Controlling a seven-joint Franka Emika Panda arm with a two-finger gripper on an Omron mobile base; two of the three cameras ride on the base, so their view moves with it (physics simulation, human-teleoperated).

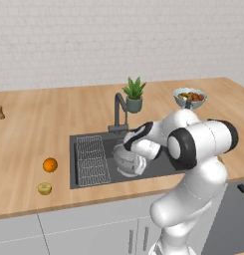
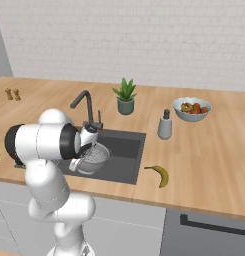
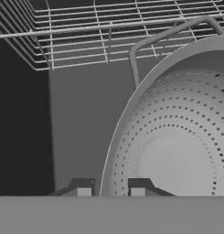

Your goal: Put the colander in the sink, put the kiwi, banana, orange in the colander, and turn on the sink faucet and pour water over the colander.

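Sink (image 1: 158,167): the pincer (image 3: 110,192) is down inside it. Colander (image 3: 177,137) is w/ its rim between the two tips, pincer clenched on it, above the basin floor. Banana (image 2: 160,174), orange (image 1: 50,165), kiwi (image 1: 44,188) lie on counter (image 1: 44,124), well apart from pincer.

Potted plant (image 2: 125,97), fruit bowl (image 2: 192,110), soap dispenser (image 2: 165,125), 2 small shakers (image 2: 12,94) on wooden counter (image 2: 204,145)
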